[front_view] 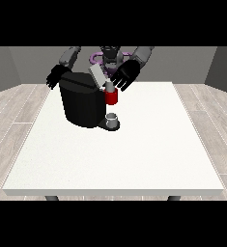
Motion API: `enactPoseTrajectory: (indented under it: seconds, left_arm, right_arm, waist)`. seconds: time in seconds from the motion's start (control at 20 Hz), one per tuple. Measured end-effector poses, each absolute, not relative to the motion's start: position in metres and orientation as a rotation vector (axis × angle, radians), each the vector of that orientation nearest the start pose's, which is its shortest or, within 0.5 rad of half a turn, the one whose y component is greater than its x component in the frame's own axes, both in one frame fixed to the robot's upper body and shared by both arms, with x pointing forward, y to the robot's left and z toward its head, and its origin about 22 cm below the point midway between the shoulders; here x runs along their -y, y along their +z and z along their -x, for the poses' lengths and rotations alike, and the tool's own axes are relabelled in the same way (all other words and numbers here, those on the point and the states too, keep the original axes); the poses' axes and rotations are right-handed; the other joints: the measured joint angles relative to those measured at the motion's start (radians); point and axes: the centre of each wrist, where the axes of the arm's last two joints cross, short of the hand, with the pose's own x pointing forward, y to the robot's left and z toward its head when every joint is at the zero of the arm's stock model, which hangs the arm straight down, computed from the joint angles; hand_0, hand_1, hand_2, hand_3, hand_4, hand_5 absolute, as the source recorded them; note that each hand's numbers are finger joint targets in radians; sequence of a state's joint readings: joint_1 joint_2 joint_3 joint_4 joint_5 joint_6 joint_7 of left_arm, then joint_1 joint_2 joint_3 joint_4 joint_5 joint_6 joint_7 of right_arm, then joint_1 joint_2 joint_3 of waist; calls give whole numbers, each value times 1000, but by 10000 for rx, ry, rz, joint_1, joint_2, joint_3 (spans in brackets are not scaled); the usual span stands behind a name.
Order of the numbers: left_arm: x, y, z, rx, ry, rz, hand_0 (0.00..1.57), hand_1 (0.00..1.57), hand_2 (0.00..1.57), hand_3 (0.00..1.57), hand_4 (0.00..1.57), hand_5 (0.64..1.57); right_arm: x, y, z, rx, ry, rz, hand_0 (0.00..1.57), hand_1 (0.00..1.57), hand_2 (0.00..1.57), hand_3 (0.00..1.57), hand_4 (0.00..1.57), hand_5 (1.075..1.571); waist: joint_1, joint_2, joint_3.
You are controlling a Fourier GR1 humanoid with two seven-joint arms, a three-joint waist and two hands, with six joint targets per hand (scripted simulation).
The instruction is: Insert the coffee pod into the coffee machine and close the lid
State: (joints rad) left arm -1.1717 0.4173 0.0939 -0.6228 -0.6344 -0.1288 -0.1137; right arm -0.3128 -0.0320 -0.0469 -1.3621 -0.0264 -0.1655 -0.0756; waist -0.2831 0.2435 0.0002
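A black coffee machine (pixel 81 102) stands on the white table (pixel 134 154) at the back left. Its grey lid (pixel 97 75) is tilted up and open above a red pod holder (pixel 111 97). A small grey pod-like piece (pixel 107 86) sits at the top of the red holder. A grey cup (pixel 113 119) rests on the machine's base below it. The hand at the view's right (pixel 125 75) hovers just behind and beside the lid with fingers spread. The hand at the view's left (pixel 54 77) hangs behind the machine's back corner, fingers relaxed, holding nothing.
The table's front edge (pixel 115 192) and its right side lie far from the machine. Grey walls and a wood floor surround the table.
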Motion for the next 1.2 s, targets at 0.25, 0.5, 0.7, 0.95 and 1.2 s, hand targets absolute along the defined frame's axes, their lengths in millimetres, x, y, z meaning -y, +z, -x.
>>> enactPoseTrajectory:
  seconds: [0.25, 0.5, 0.7, 0.95, 1.2]
  left_arm:
    - [-251, 224, -464, 16686, -8873, -7059, 1208, 1208, 1265, 1191, 493, 1571]
    - [-258, 228, -463, 16739, -8812, -7082, 1221, 1221, 1265, 1171, 485, 1571]
    - [-254, 227, -464, 16681, -8805, -7093, 1211, 1211, 1239, 1123, 460, 1571]
    - [-259, 232, -463, 16658, -8975, -7146, 1134, 1134, 1170, 999, 457, 1571]
    - [-256, 230, -463, 16735, -9149, -7344, 1066, 1066, 1116, 945, 380, 1571]
  right_arm:
    - [213, 29, -312, 17164, -629, 636, 0, 0, 0, 0, 433, 1571]
    - [214, 35, -314, 17374, -681, 590, 0, 0, 0, 0, 437, 1571]
    - [217, 36, -316, 17304, -700, 678, 0, 0, 0, 0, 364, 1571]
    - [214, 38, -316, 17308, -665, 715, 0, 0, 0, 0, 401, 1571]
    - [218, 32, -316, 17405, -707, 766, 0, 0, 0, 0, 434, 1571]
  waist:
    - [-83, -10, 1]
    - [-109, 178, 8]
    - [-84, 183, 14]
    - [-94, 210, 10]
    - [-6, 260, 14]
